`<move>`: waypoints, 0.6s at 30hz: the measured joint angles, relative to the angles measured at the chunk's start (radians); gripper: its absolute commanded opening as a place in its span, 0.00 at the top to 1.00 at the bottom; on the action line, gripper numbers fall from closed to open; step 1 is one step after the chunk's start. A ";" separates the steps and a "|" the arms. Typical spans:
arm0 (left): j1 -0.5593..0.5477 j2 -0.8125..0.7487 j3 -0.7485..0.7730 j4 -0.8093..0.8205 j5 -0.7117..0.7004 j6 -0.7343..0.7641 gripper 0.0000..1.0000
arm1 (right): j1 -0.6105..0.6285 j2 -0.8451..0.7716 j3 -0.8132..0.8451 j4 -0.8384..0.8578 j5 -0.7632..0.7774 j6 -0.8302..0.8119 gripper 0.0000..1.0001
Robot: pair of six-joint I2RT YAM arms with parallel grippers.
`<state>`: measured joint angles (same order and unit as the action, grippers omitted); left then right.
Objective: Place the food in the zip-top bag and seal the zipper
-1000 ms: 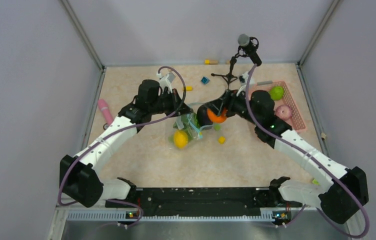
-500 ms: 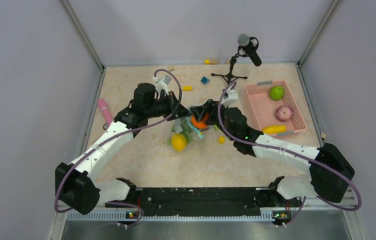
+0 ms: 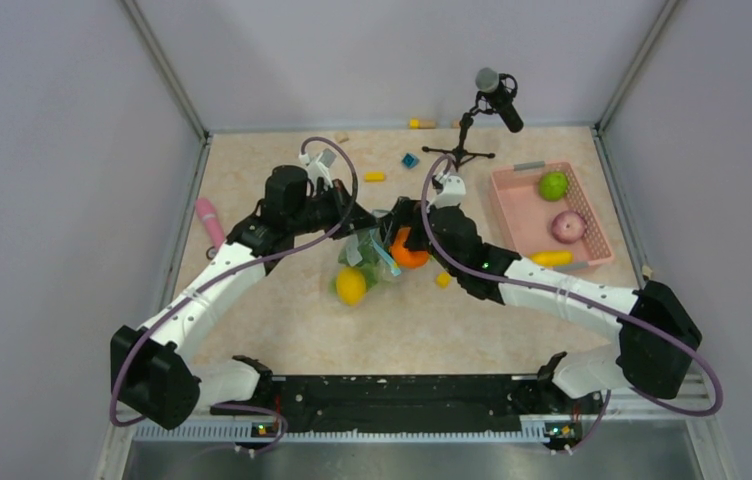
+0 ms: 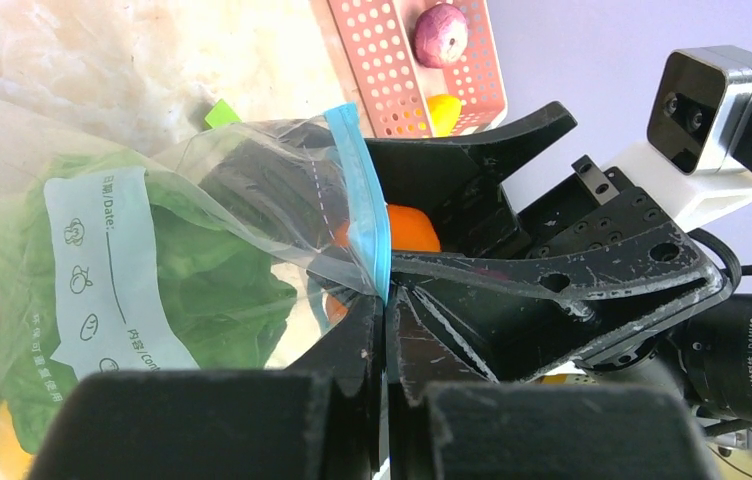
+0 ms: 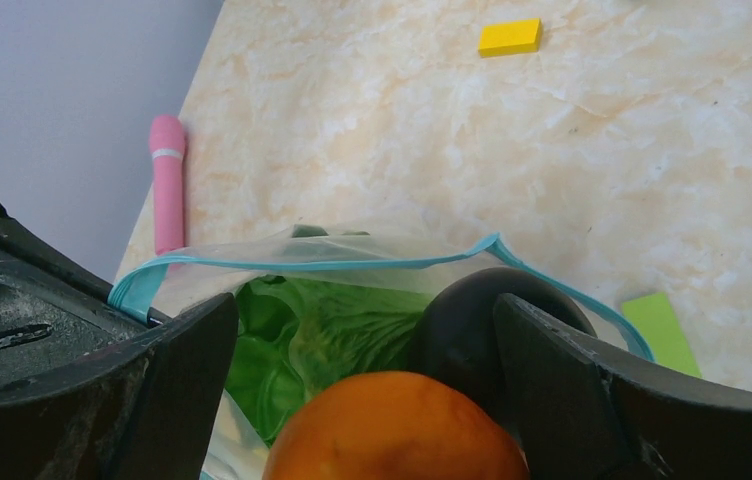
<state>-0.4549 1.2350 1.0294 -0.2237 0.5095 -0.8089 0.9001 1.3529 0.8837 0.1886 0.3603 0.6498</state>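
Observation:
The clear zip-top bag (image 3: 367,258) hangs open mid-table with a lemon (image 3: 351,286) low inside. My left gripper (image 4: 384,300) is shut on its teal zipper (image 4: 360,190) and holds the mouth up; it also shows in the top view (image 3: 360,222). My right gripper (image 5: 367,300) is open around an orange (image 5: 392,430) just over the open mouth, ringed by the zipper (image 5: 332,266). A dark eggplant (image 5: 482,320) and a green leafy piece (image 5: 322,330) lie inside. In the top view the right gripper (image 3: 397,228) meets the bag with the orange (image 3: 410,250).
The pink basket (image 3: 527,215) at right holds a lime (image 3: 553,185), a magenta piece (image 3: 567,226) and a yellow banana-like piece (image 3: 550,258). A pink cylinder (image 3: 210,220) lies at left. A microphone stand (image 3: 462,150) stands behind. Small blocks (image 3: 443,279) are scattered about.
My right arm has moved slightly left and down, with the orange still at the bag's mouth. My left gripper kept hold of the bag and stayed nearly in place.

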 measured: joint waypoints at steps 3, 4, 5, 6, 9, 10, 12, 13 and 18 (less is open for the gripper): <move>0.004 0.000 0.000 0.003 0.003 -0.010 1.00 | 0.000 0.000 0.016 -0.029 -0.003 0.001 0.11; 0.006 0.000 -0.001 0.008 0.003 -0.014 1.00 | 0.000 0.000 0.016 -0.029 -0.004 0.005 0.15; 0.006 0.000 -0.002 0.013 0.003 -0.018 1.00 | 0.000 0.000 0.016 -0.027 -0.006 0.010 0.22; 0.007 0.000 -0.005 0.017 0.003 -0.025 1.00 | 0.001 0.000 0.016 -0.024 -0.010 0.014 0.29; 0.009 0.000 -0.009 0.033 0.003 -0.035 1.00 | 0.003 0.012 0.016 0.014 -0.018 0.041 0.39; 0.010 0.000 -0.010 0.038 0.003 -0.038 1.00 | 0.004 0.018 0.016 0.024 -0.017 0.046 0.44; 0.010 0.000 -0.011 0.043 0.004 -0.043 1.00 | 0.007 0.040 0.014 0.065 -0.017 0.061 0.48; 0.010 0.000 -0.011 0.045 0.005 -0.047 1.00 | 0.008 0.050 0.014 0.079 -0.016 0.068 0.47; 0.018 0.000 -0.018 0.054 0.011 -0.055 1.00 | 0.009 0.071 0.014 0.103 -0.002 0.068 0.31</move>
<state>-0.4374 1.2350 1.0115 -0.1699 0.5205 -0.8642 0.9092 1.4235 0.8974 0.2913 0.3584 0.7174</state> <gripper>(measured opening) 0.011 0.601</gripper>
